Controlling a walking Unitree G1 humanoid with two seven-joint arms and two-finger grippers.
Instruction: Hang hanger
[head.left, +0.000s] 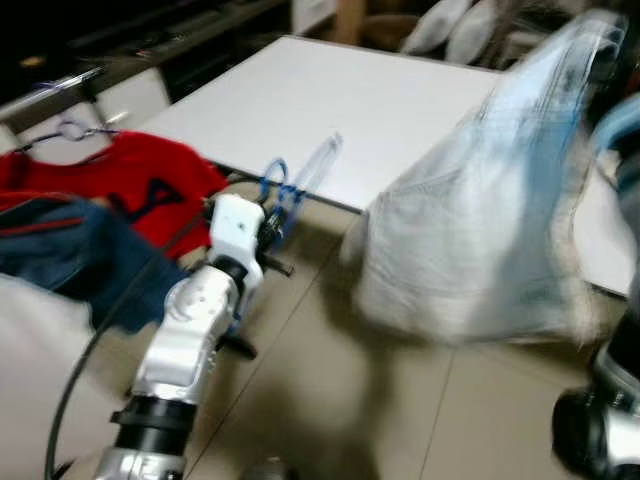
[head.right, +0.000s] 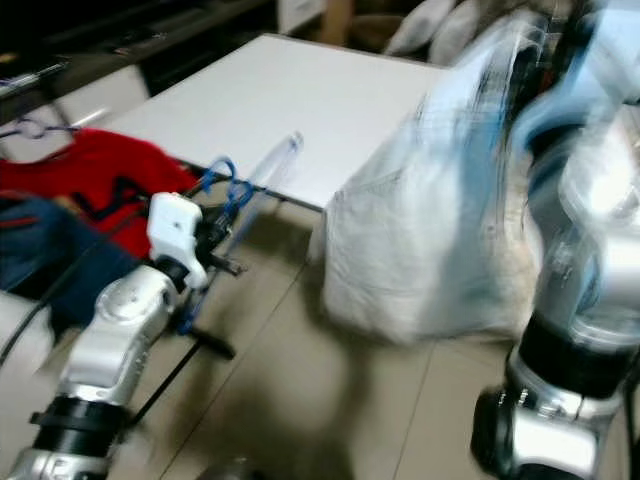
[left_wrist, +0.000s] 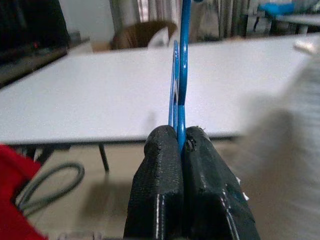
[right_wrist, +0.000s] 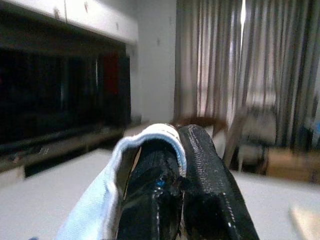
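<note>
Risk of slipping while blue hanger and pale garment are held in the air

Blue wire of the hanger (left_wrist: 179, 85) is pinched between the closed fingers of the left claw (left_wrist: 181, 142), just in front of the near edge of the white table (head.left: 330, 100); only a thin part is held, so the hanger could be turned or dropped if it is pulled. A fold of the pale garment (head.left: 490, 200) is clamped by the right claw (right_wrist: 177, 150), which is raised high at the right, and the cloth hangs down blurred. It is judged that the cloth could be pulled free by a quick swing. A red garment (head.left: 150, 185) and a dark blue one (head.left: 60, 250) lie at the left and could be caught.
</note>
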